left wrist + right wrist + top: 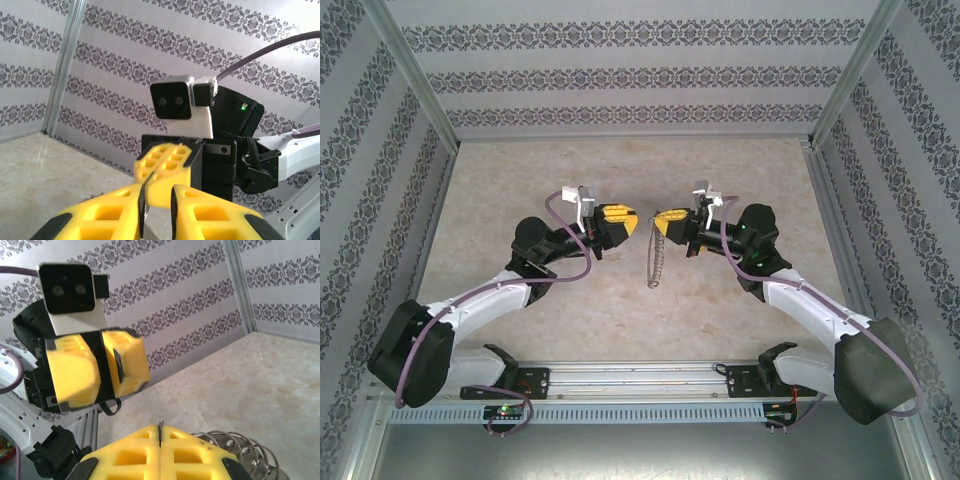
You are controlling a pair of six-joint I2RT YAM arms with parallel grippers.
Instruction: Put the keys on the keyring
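Observation:
The keyring hangs edge-on as a thin dark hoop fringed with silvery pieces. My right gripper is shut on its top, and the thin dark wire sticks up between the closed yellow fingers. My left gripper faces it, a little to the left and at the same height above the table. Its pads stand a narrow gap apart. A thin grey sliver of metal lies against its left pad; I cannot tell what it is. I see no keys on the ring.
The beige marble-look tabletop lies below both grippers. Patterned walls with metal corner posts close in the back and both sides. The arm bases sit on a rail at the near edge.

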